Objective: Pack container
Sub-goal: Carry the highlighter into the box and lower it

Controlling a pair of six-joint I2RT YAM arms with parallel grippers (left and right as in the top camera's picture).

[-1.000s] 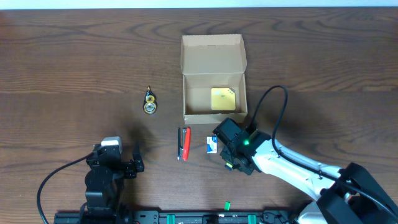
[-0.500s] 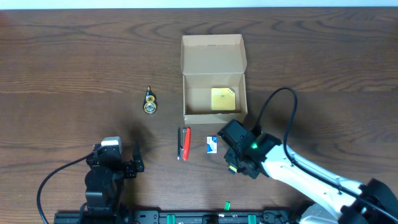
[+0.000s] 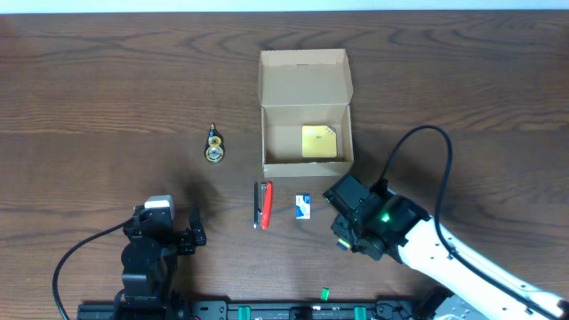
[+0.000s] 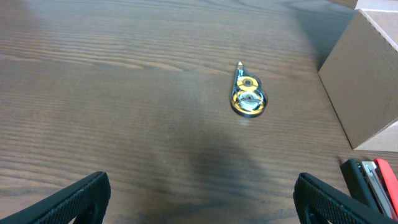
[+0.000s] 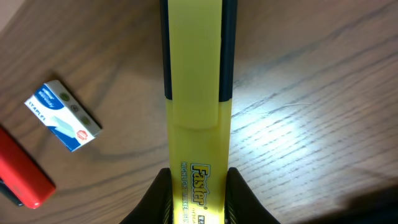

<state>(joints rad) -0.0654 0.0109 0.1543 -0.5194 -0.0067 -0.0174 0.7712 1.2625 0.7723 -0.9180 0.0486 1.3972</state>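
- The right fingers (image 5: pixel 152 208) are clamping narrowly on a yellow plastic highlighter pen (image 5: pixel 196 93), near its lettered end, with a small blue-and-white carton (image 5: pixel 62 115) lying nearby.
- The left fingers (image 4: pixel 74 199) are standing spread wide, gripping nothing.
- The tan cardboard box with its hinged flap lid (image 3: pixel 304 80) is sitting open on the tabletop (image 3: pixel 107 89), holding a pale-yellow square pad (image 3: pixel 318 141).
- I'm thinking the long pen risks catching the box's near wall, or pivoting in so short a grip.
- "Faster" is showing on the barrel; the finer print is unreadable.
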